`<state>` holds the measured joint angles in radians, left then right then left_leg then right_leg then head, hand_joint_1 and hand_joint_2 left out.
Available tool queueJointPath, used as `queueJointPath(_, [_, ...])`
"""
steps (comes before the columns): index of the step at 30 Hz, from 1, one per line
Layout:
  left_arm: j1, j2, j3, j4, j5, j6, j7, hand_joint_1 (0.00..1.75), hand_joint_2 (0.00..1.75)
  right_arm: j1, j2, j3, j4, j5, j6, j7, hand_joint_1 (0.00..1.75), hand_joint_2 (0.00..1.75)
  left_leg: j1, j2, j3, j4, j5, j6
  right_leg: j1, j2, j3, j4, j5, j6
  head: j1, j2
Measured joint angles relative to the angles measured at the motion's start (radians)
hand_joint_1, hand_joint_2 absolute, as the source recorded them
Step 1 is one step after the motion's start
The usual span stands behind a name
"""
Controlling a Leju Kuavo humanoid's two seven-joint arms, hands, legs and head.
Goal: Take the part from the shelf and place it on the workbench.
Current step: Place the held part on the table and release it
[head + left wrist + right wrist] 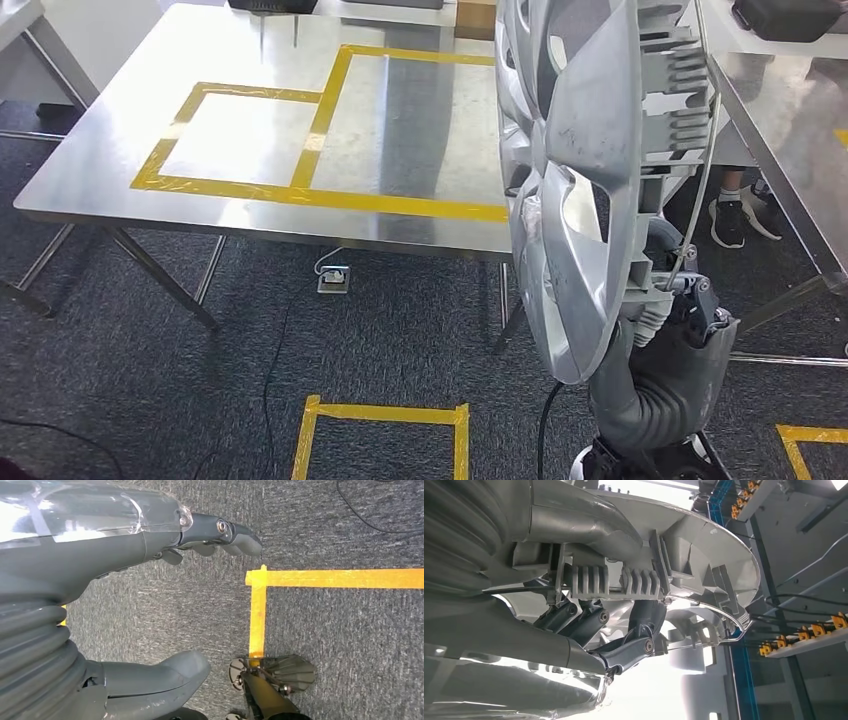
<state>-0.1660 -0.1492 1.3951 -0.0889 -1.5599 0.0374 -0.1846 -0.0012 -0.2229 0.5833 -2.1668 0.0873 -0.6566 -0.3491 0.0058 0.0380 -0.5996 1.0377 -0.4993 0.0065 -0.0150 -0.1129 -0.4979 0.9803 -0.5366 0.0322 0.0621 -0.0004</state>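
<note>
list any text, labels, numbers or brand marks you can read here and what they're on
There is none to read.
Silver wheel cover in the right hand: no lettering or logo on the parts that show.
Workbench: plain yellow tape lines, no writing.
Floor tape by the left hand: unmarked.

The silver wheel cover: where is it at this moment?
In the head view the wheel cover stands on edge at the right, gripped by the right hand, above the carpet at the steel workbench's near right corner, not set down.

Grey ribbed wrist cover (35,645), dark fingers (235,532)
</note>
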Motion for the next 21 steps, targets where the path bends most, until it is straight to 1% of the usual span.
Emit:
queueJointPath(7, [0.0,0.0,0.0,0.0,0.0,-0.001,0.0,0.0,1.75,0.0,0.0,0.0,0.0,-0.003,0.0,-0.001,1.75,1.75,0.001,0.0,0.002,-0.001,0.0,0.0,0.001,0.0,0.0,0.002,-0.003,0.003,-0.003,0.0])
queueJointPath(21, [0.0,0.0,0.0,0.0,0.0,-0.016,0.014,0.0,1.75,0.002,0.0,0.0,0.0,-0.004,0.003,-0.003,1.75,1.75,0.002,-0.001,0.003,-0.001,0.0,0.0,0.001,0.0,0.001,0.004,-0.004,0.004,-0.003,0.0])
